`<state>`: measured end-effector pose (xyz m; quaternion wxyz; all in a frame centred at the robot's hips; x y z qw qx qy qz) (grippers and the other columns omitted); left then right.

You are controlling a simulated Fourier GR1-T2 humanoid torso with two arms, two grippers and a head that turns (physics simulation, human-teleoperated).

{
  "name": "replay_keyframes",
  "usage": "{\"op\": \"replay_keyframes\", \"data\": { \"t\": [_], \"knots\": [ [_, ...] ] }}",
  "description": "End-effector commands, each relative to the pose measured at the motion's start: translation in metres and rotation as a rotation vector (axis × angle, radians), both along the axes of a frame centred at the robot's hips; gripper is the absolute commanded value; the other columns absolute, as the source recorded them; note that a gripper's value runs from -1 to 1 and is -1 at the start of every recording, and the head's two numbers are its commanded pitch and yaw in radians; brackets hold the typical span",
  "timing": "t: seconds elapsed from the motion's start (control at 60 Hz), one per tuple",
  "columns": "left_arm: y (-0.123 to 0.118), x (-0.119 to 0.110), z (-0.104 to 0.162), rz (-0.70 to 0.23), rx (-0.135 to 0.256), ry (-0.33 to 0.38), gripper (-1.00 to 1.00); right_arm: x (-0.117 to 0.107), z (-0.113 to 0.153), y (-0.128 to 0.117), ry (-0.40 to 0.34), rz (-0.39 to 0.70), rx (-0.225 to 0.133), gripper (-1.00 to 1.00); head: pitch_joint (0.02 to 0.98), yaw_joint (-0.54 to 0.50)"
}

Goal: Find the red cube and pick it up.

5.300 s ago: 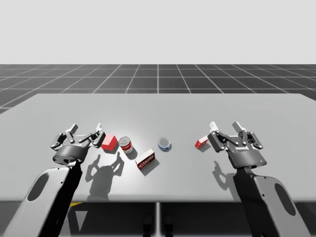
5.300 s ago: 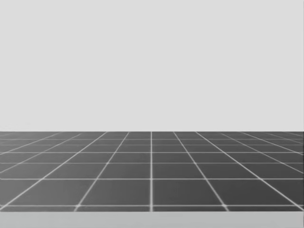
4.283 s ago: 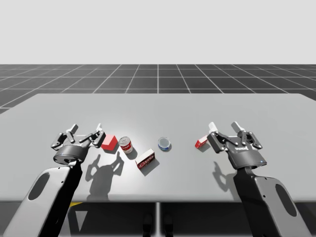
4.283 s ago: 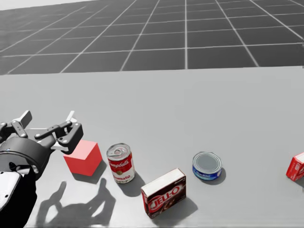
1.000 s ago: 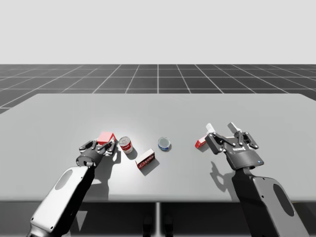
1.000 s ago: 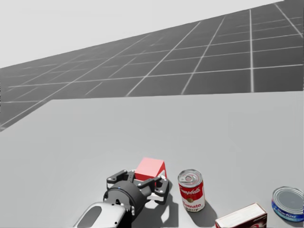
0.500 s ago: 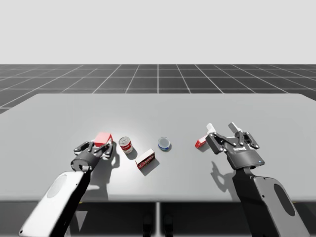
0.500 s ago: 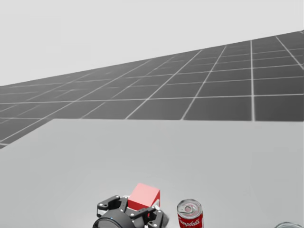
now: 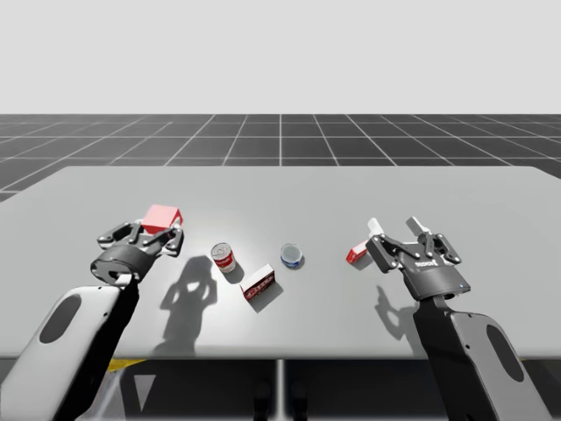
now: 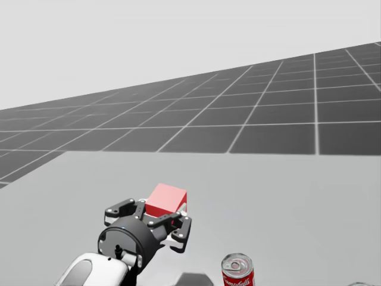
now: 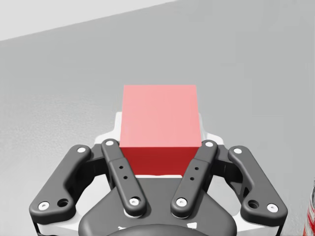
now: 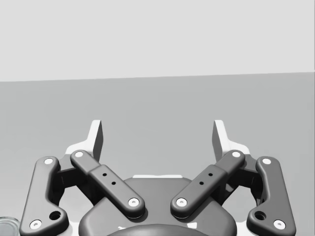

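L arm up vs 0.5 s ago: red cube (image 10: 166, 199) now off table (image 9: 351, 193), pinched in left gripper (image 10: 162, 215), hanging left of red can (image 9: 223, 257). Right gripper (image 9: 396, 230) spread, empty. Risk, my read: grip sits low on cube; a quick swing could tip it out.

Red-white can (image 9: 223, 257), red-white box (image 9: 259, 286), blue can (image 9: 293, 254) close together; small red box (image 9: 354, 255) apart.

Left pincer (image 11: 160, 135): you see both fingers pressing the red cube (image 11: 160, 115) from its sides.
Beside the pincer: red-and-white sliver (image 11: 311, 216), perhaps a can.
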<state>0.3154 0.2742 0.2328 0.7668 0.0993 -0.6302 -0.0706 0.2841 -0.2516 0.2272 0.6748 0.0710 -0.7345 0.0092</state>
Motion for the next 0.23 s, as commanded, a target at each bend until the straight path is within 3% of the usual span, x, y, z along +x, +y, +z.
{"op": "replay_keyframes", "data": {
  "t": [0.017, 0.233],
  "knots": [
    [-0.012, 0.009, 0.042, -0.125, 0.015, -0.067, 1.00, 0.000, 0.000, 0.000, 0.000, -0.001, -0.001, -1.00, 0.415, 0.42],
    [-0.026, -0.003, 0.094, -0.167, -0.008, -0.188, 1.00, 0.000, 0.000, -0.001, -0.003, -0.014, -0.008, -1.00, 0.413, 0.42]
  ]
}}
